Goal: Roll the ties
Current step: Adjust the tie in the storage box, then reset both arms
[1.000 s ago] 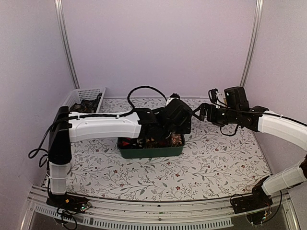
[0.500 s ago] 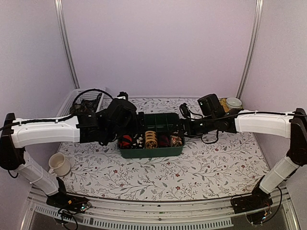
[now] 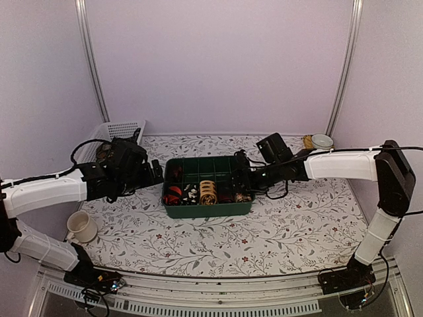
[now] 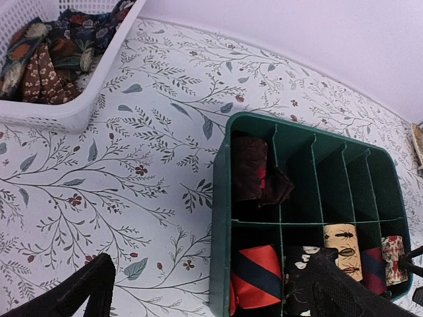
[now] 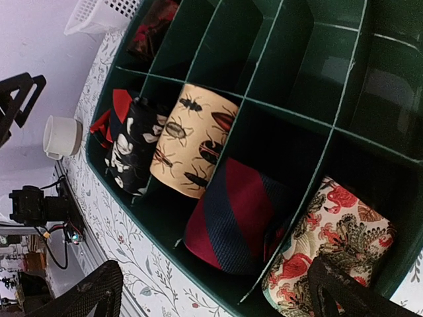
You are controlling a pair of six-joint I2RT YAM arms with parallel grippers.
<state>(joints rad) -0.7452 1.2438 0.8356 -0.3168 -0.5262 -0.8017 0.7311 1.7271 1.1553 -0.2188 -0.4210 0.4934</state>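
Top view, left to right.

- White mesh basket (image 3: 120, 129) at the far left corner of the table (image 3: 297, 231). Inside it is a loose heap of unrolled ties (image 4: 46, 49) in dark prints.
- White cup (image 3: 80, 226) on the near left, well apart from the basket.
- Left gripper (image 3: 157, 173) hangs just left of the green tray (image 3: 205, 211), between basket and tray. Its jaws are spread wide with nothing between them.
- The green tray sits mid-table and is divided into two rows of compartments.
- Far row, leftmost compartment: a dark brown tie (image 4: 254, 173), bunched up and partly leaning on the divider.
- Near row, one roll per compartment, left to right:
  - red tie with navy stripe (image 4: 258, 277)
  - black tie with white print (image 4: 301, 261)
  - cream tie with beetle print (image 5: 188, 142)
  - dark red and navy striped tie (image 5: 231, 218)
  - flamingo-print tie in red and cream (image 5: 330, 244)
- The other far-row compartments are empty.
- Right gripper (image 3: 243, 178) hangs over the right end of the tray, above the near row. Its jaws are wide apart and hold nothing.
- Small round pot (image 3: 322, 140) at the far right edge; details are too small to tell.
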